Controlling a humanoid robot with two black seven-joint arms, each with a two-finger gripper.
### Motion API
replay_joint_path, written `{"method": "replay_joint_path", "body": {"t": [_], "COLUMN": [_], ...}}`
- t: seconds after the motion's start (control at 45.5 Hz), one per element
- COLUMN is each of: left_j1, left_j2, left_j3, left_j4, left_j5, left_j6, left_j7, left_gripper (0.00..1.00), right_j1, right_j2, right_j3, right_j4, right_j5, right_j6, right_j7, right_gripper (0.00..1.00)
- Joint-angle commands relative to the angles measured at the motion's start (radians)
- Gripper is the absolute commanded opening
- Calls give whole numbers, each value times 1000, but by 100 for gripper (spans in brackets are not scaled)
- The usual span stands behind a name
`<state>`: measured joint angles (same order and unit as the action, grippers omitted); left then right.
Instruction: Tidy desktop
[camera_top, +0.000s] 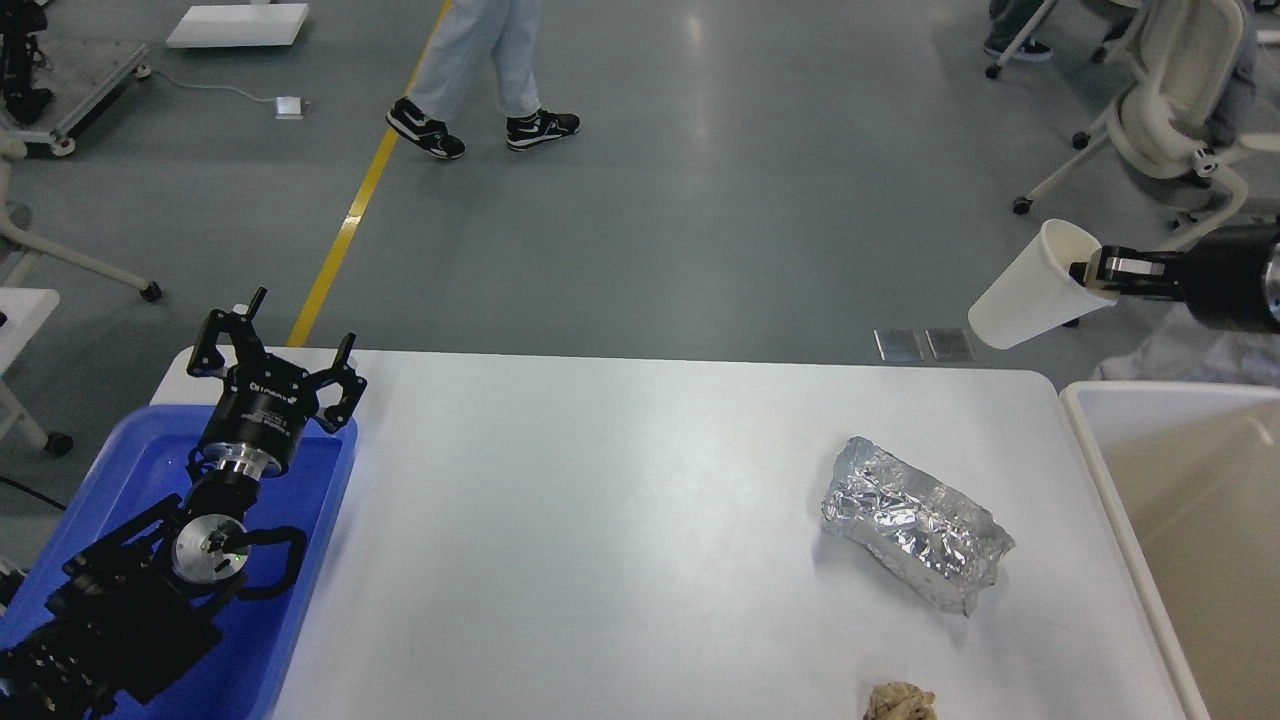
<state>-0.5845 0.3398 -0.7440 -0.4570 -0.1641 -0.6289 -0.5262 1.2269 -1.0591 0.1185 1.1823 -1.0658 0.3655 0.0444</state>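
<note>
**Desk stock, 1 view**

Left gripper (272, 350): hovering over the blue tray (315, 520), fingers spread, holding nothing.
Desktop (600, 500): lying white between tray and cream bin (1120, 500), filling the middle.
Foil bundle (915, 522): resting right of centre.
Crumpled wad (901, 702): sitting at the near edge.
Right gripper (1088, 274): pinching a paper cup (1035, 288) by its rim, tilted above the desktop's far right corner.

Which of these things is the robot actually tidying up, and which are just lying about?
Part of the job:
white rectangular desktop
white paper cup, held in the right gripper
crumpled silver foil packet
beige crumpled lump
blue plastic tray
cream open bin

Just around:
white office chair
passer-by's black sneakers
</note>
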Motion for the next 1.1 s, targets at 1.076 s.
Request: {"method": "replay_joint_path", "body": {"t": [1.076], "left_j1": [2], "left_j2": [-1], "left_j3": [0], "left_j4": [0], "left_j5": [0], "left_j6": [0], "left_j7": [0], "left_gripper": [100], "right_j1": [-753], "right_j2": [412], "right_j3": [104], "right_j4": [-1174], "right_j5": [1122], "right_j6": [-115], "right_j7": [186], "right_gripper": [0]}}
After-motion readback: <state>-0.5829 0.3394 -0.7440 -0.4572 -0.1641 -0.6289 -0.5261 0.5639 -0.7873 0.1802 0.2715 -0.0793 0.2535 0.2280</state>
